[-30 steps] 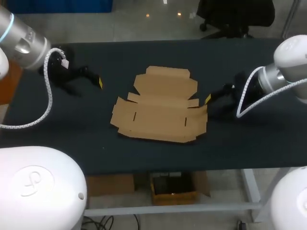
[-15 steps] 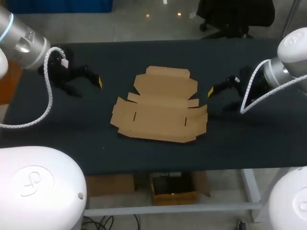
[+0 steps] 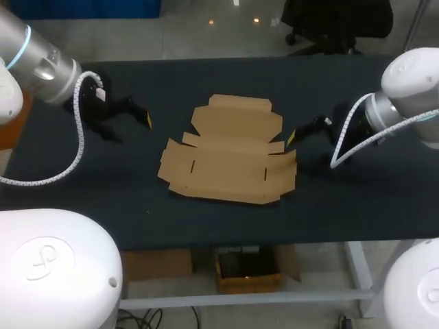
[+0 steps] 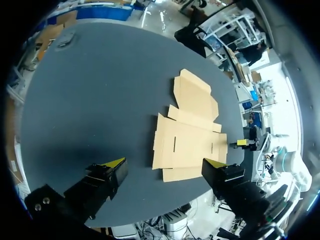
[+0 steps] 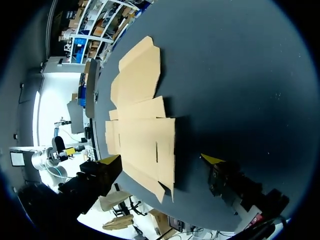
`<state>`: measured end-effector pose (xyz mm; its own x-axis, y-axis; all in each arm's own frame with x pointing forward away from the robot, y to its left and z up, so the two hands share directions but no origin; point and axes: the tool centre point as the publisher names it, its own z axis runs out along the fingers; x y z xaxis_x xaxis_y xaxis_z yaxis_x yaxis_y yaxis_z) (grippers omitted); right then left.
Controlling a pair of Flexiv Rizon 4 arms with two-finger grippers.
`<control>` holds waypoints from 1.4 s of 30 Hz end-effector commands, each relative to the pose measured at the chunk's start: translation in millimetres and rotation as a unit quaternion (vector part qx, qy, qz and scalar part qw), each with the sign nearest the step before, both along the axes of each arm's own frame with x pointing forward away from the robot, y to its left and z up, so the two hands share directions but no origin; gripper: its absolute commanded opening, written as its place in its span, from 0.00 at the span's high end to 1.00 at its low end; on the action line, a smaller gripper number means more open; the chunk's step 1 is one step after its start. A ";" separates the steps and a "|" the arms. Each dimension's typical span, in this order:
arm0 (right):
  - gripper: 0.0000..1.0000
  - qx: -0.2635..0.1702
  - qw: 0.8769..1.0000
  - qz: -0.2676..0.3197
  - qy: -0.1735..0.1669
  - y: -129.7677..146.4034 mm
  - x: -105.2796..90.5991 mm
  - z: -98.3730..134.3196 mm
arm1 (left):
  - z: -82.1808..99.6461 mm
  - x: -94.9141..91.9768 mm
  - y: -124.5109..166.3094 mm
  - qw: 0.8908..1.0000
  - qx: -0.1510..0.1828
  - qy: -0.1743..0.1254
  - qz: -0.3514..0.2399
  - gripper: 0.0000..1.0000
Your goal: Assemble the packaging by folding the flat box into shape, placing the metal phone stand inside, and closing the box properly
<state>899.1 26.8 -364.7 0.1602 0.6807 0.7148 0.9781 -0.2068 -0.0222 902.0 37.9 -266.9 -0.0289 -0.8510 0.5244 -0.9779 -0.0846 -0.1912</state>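
Note:
The flat brown cardboard box (image 3: 230,157) lies unfolded in the middle of the dark table, its flaps spread out. My left gripper (image 3: 134,128) is open over the table left of the box, apart from it. In the left wrist view the box (image 4: 192,130) lies ahead of the open left gripper (image 4: 166,164). Just off the box's right edge my right gripper (image 3: 296,147) stands open, holding nothing. The right wrist view shows the box (image 5: 140,115) ahead of and partly between the spread fingers of the right gripper (image 5: 161,159). The metal phone stand shows at the table's far left corner in the left wrist view.
The dark table (image 3: 206,82) stretches bare around the box, with open surface behind it and along the front edge (image 3: 226,236).
My right gripper has opened wider and moved left, close to the box's right edge. My left gripper has shifted slightly right towards the box. The box has not moved.

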 end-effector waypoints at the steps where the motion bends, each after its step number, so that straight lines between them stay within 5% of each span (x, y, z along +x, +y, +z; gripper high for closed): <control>1: 0.13 -0.004 1.000 -0.004 0.016 2.1 9.1 -13.1 | -6.2 9.7 -3.3 1.000 0.003 0.011 -0.002 0.00; 4: 0.50 0.002 1.000 -0.010 0.020 0.7 9.8 -16.0 | -8.4 12.2 -6.2 1.000 0.005 0.010 -0.010 0.00; 6: 0.60 0.012 1.000 -0.012 0.024 1.8 11.5 -19.4 | -9.8 13.0 -7.3 1.000 0.004 0.008 -0.018 0.00; 16: 0.74 0.030 0.999 0.007 0.041 16.4 18.1 -31.2 | -11.6 13.8 -2.8 1.000 0.007 0.013 -0.016 0.00; 20: 0.92 0.034 0.998 0.016 0.045 21.0 18.6 -34.0 | -12.7 13.6 1.2 1.000 0.005 0.015 -0.012 0.00; 24: 1.00 0.035 0.998 0.026 0.050 24.1 19.7 -37.6 | -13.9 13.0 5.3 1.000 0.002 0.018 -0.007 0.00; 42: 1.00 0.048 0.995 0.085 0.003 15.8 16.6 -38.2 | -21.5 4.9 9.4 1.000 -0.001 0.028 -0.001 0.00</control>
<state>915.9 46.2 -403.5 0.0620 0.6357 0.7694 0.9980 -0.0454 -0.0428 907.8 46.9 -288.3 -0.0023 -0.8493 0.5278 -0.9870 -0.0829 -0.1377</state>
